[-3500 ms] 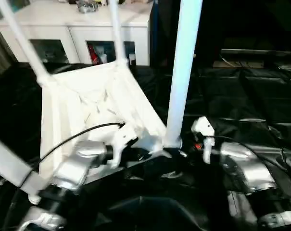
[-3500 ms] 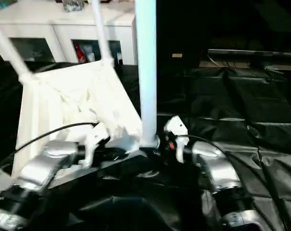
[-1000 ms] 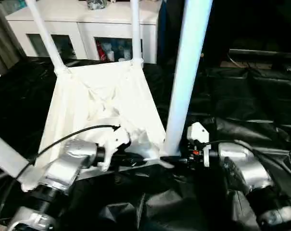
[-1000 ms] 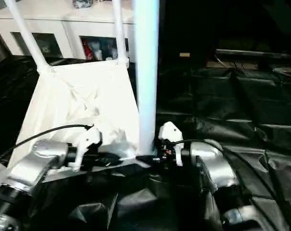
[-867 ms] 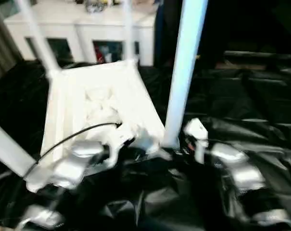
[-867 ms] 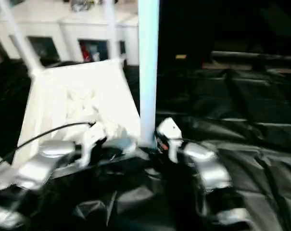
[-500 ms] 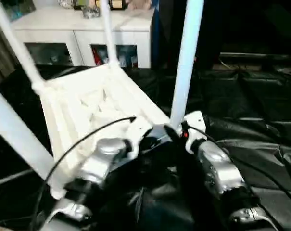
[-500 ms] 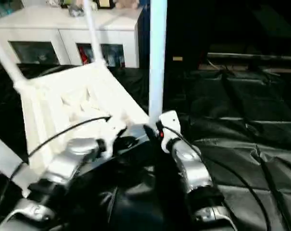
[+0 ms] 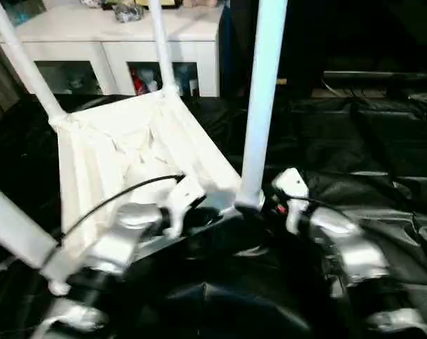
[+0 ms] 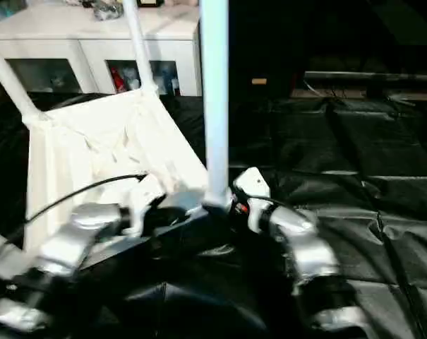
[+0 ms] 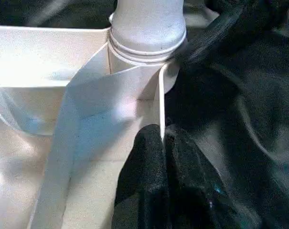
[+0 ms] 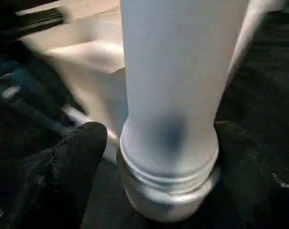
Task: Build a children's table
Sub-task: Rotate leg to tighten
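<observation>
The children's table lies upside down and tilted on black sheeting, its ribbed underside facing me. White tube legs rise from its corner sockets: the near right leg, two far legs and a near left leg. My left gripper is shut on a thin rib of the table's underside, just beside the near right corner socket. My right gripper stands open around the base of the near right leg, with one finger a little off the tube.
A white cabinet with glass doors stands behind the table. Crinkled black sheeting covers the ground to the right and in front. A dark low ledge runs along the back right.
The head view has shifted only a little. Both grippers stay at the table's near right corner, the left still pinching the rib.
</observation>
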